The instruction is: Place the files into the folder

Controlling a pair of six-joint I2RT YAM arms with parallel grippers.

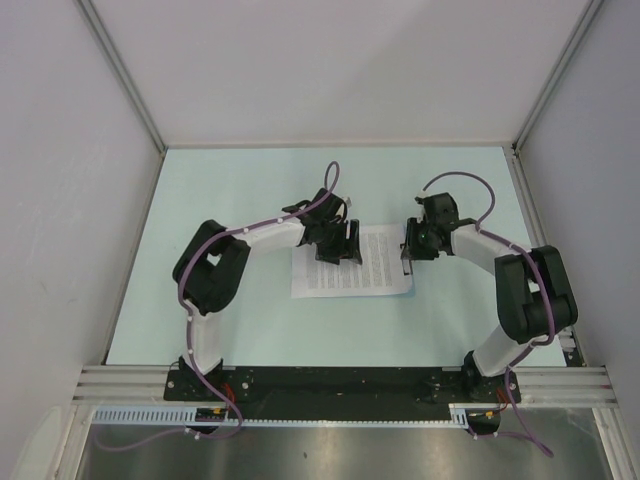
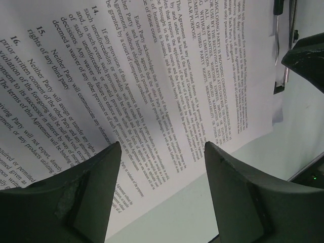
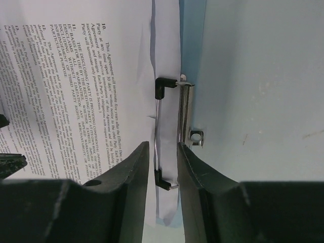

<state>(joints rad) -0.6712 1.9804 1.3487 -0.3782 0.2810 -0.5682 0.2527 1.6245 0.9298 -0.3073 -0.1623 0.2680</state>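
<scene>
The files (image 1: 350, 263) lie flat at mid-table, printed side up, and fill the left wrist view (image 2: 152, 76). The folder shows only as a pale-blue strip (image 3: 192, 40) along the sheets' right edge, carrying a metal clip with a wire lever (image 3: 160, 131). I cannot make the folder out in the top view. My left gripper (image 1: 338, 246) is open and empty, its fingers apart over the sheets' edge (image 2: 162, 152). My right gripper (image 1: 408, 252) is narrowly open, with its fingers on either side of the wire lever (image 3: 163, 152), not squeezing it.
The pale mint tabletop (image 1: 240, 190) stretches round the sheets, with white walls on three sides. The clip (image 2: 281, 50) and the right gripper's dark body (image 2: 309, 55) show at the right of the left wrist view. The two grippers are close together over the sheets.
</scene>
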